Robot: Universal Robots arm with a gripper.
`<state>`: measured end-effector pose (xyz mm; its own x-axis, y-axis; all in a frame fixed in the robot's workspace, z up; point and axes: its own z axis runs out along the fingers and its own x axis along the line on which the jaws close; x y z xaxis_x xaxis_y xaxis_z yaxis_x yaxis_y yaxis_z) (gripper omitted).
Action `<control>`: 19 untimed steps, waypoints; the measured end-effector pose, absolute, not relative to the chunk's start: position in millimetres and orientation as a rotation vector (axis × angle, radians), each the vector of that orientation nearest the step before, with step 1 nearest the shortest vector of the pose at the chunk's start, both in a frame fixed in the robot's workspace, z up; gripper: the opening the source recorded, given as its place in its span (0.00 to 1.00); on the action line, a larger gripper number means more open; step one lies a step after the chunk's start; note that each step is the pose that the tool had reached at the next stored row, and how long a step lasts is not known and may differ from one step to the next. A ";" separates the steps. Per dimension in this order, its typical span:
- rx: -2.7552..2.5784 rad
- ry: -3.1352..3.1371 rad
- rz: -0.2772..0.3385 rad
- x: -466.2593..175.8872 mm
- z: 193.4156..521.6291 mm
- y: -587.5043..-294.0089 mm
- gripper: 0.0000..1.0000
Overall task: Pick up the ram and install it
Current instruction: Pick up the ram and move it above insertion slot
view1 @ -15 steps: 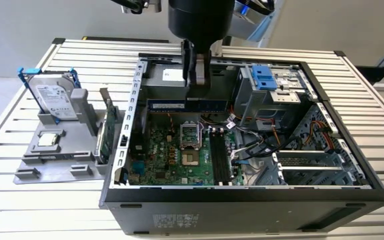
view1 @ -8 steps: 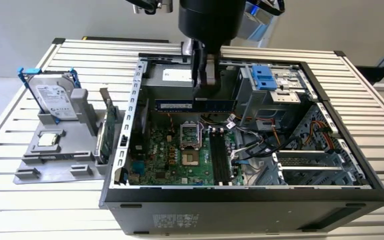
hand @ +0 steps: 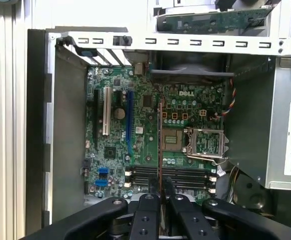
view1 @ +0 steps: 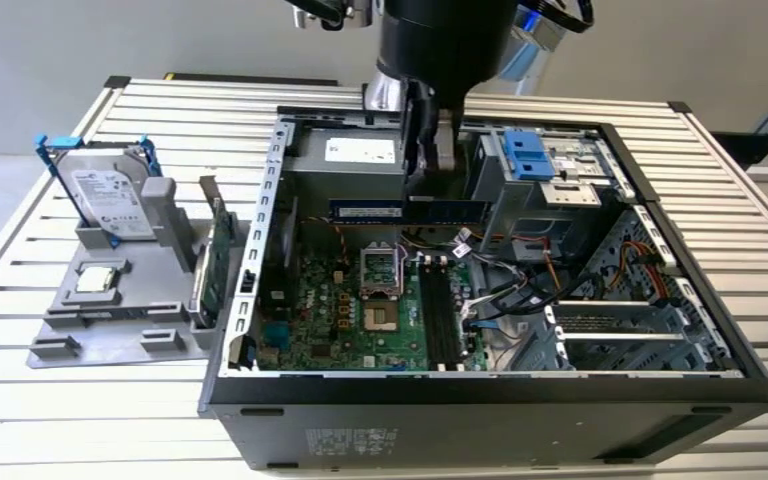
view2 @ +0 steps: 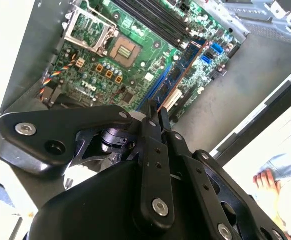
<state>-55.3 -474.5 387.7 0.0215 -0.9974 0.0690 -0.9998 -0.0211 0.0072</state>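
Slatted metal table (view1: 77,420), open computer case (view1: 491,392) laid on it. Gripper (view1: 427,192) clamped on ram (view1: 404,211) near mid-length, held above motherboard (view1: 344,310). Ram: thin, blue-faced, level. Memory slots (view1: 440,315) at 6 o'clock of ram in exterior view, stick crosswise to them. Step judged: picked up, not yet seated. Quarter turn and slot alignment judged required.

Exterior view stands back, looking down on the whole open case (view1: 491,420); both wrist views ride close above its motherboard (view2: 153,62) (hand: 140,115) (all three catch that board).
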 end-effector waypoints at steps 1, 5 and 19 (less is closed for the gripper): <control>2.206 -2.160 0.068 -53.4 387.7 -474.5 0.00; 2.206 -2.160 0.068 -46.1 387.7 -474.5 0.00; 2.202 -2.164 0.068 -21.1 387.7 -474.4 0.00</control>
<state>-21.1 -474.4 387.7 0.0180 -0.9975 0.0690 -0.9998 -0.0175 0.0073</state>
